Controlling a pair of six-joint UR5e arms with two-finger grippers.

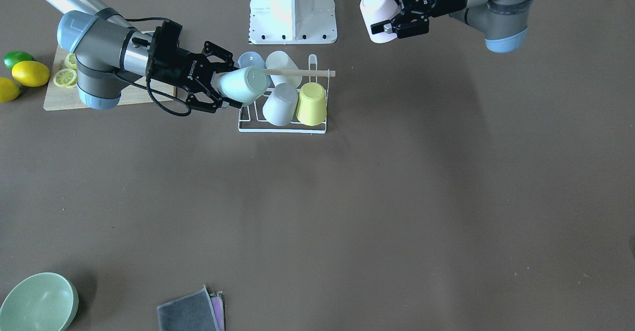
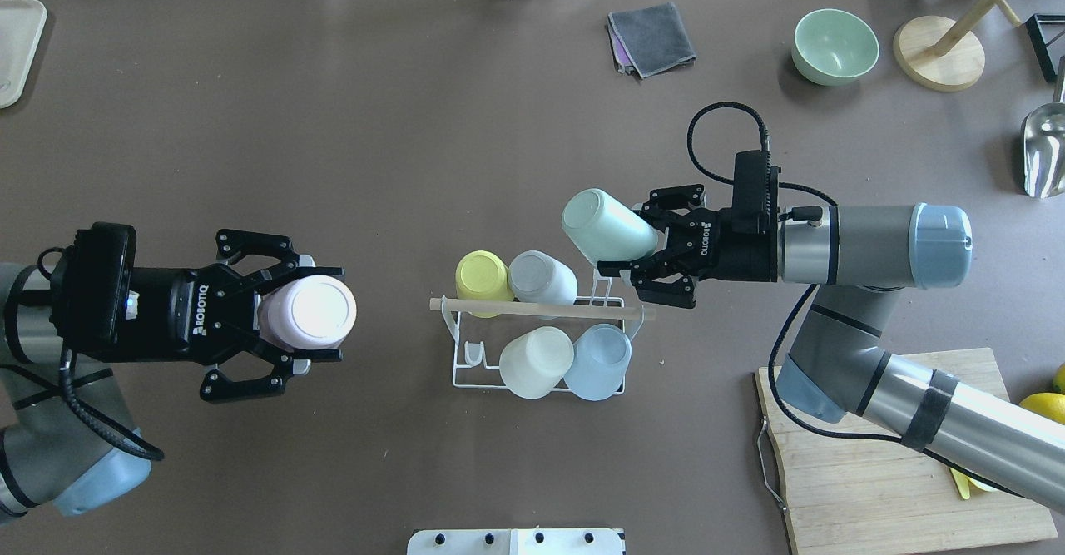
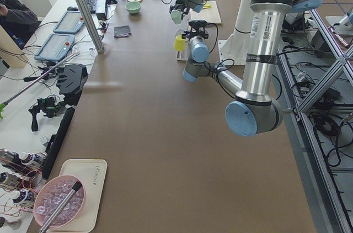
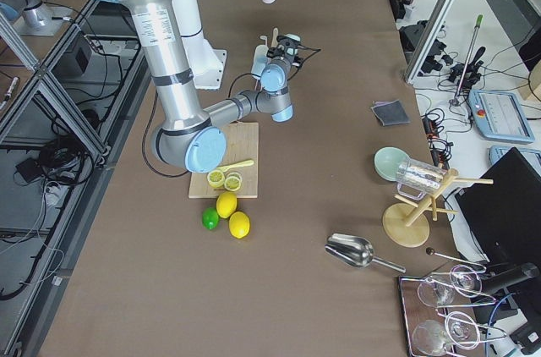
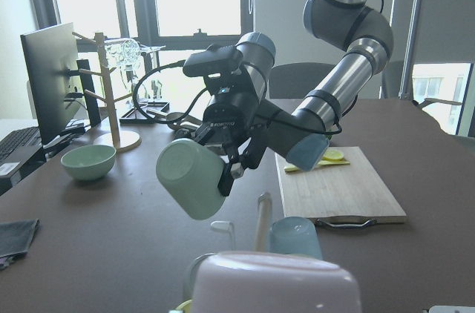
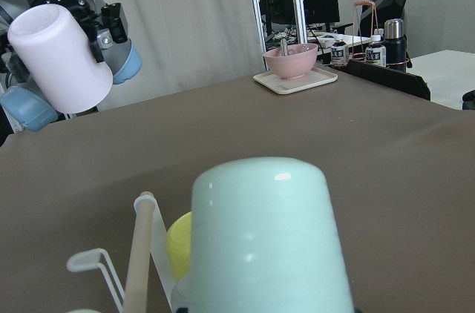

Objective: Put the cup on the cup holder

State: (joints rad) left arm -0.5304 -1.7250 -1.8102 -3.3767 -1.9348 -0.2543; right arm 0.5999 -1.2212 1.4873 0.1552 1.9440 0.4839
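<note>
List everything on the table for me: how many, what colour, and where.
cup holder: one, white wire, table centre
yellow cup, grey cup, cream cup, light blue cup: four, inverted on cup holder
mint cup: one, tilted, near holder's right end
pink cup: one, left of holder
cutting board: one, wooden, robot's right
lemon slices: two, yellow, on board
lemons: two, yellow, beside board
lime: one, green, beside lemons
bowl: one, green, far side
cloth: one, grey, far side
scoop: one, metal, far right
right gripper: black, fingers shut on mint cup
left gripper: black, fingers shut on pink cup
</note>
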